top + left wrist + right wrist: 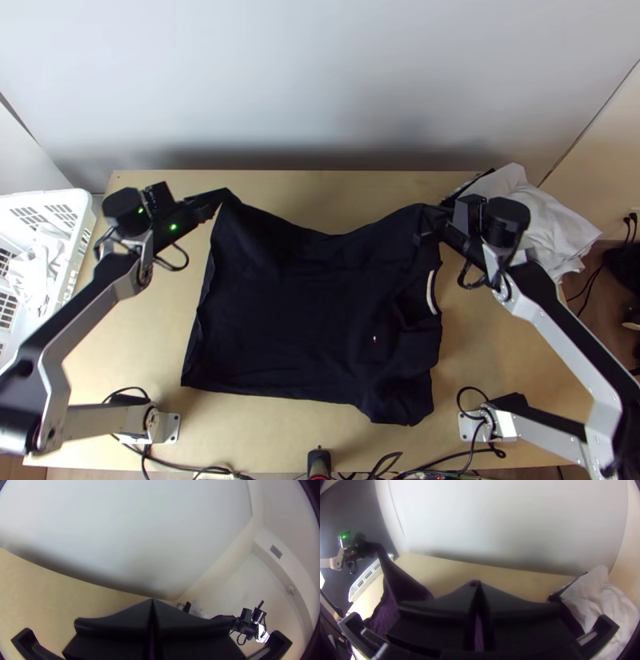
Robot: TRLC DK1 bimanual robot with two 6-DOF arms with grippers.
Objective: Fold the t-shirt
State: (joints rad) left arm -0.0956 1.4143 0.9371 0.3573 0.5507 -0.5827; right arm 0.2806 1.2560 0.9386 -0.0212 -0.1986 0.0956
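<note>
Wooden table (360,189): shirt (288,300), long axis crosswise, far edge slung between left gripper (214,200) and right gripper (432,222), both pinching it.

We can read no text, label, brand, number or sign anywhere. On the right, near part of the black t-shirt (280,304) we see a tiny white-and-red mark (374,339), too small for us to make out; the pale strip (432,292) at its right side is unreadable too.

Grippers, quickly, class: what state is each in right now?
Left gripper: closed, holding the black t-shirt.
Right gripper: closed, holding the same t-shirt's other side.
</note>
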